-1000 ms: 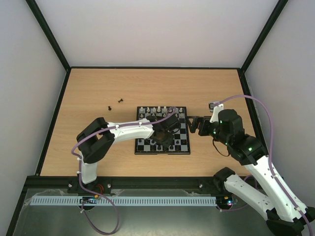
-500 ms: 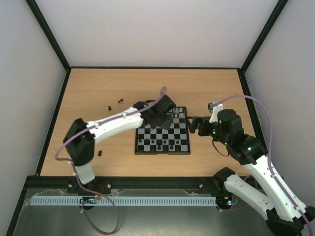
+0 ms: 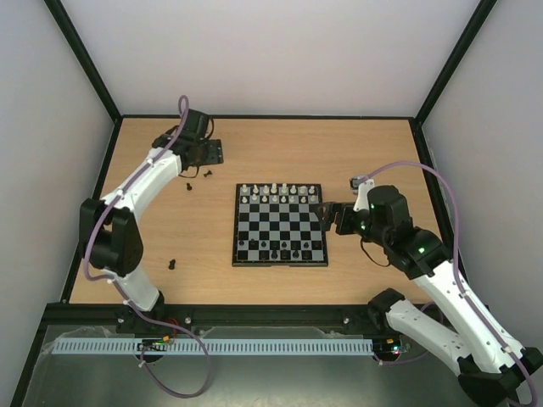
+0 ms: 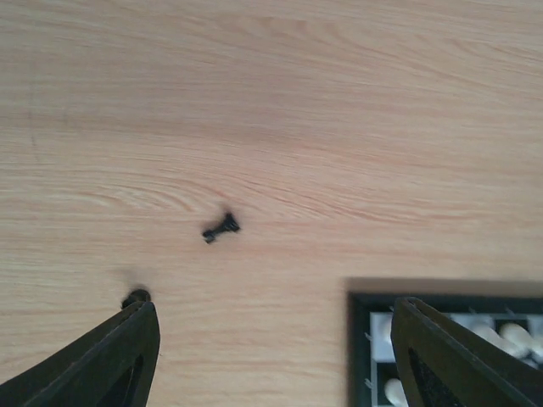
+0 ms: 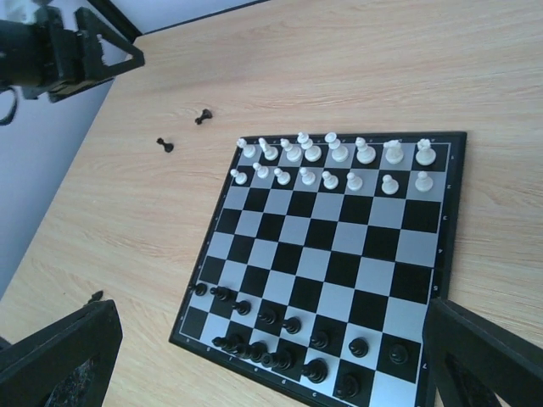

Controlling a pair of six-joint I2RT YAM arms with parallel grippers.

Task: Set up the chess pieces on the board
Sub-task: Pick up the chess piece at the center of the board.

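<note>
Board: the chessboard [image 3: 281, 225], black and white checkered with a thin black border, lies flat at mid-table between the two arms.
On the board, near side: black chess pieces [image 5: 280, 339] stand unevenly along the two near rows, the nearest row filled only in its middle.
On the board, far side: white pieces [image 5: 331, 165] stand along the two far rows.
Off the board: one loose black piece [image 4: 221, 228] lies on its side beyond the board's far-left corner. A second loose piece [image 4: 136, 298] sits near it, just beside a left fingertip in the wrist view. A third loose piece [image 3: 171, 264] lies well apart, toward the table's near-left side.
Left arm: the left gripper [image 3: 206, 153] is over the far-left part of the table, beyond the two loose pieces and well apart from the board. Its fingers [image 4: 127, 356] are spread wide and hold nothing.
Right arm: the right gripper [image 3: 325, 218] is just beside the board's right edge. Its fingers [image 5: 484, 356] are spread wide and hold nothing.
Surroundings: a wooden table [image 3: 356, 153] inside pale walls with black framing; a purple cable [image 3: 441, 182] loops along each arm.
Writing: small marks [image 5: 441, 254] along the board's border are too small to read.
</note>
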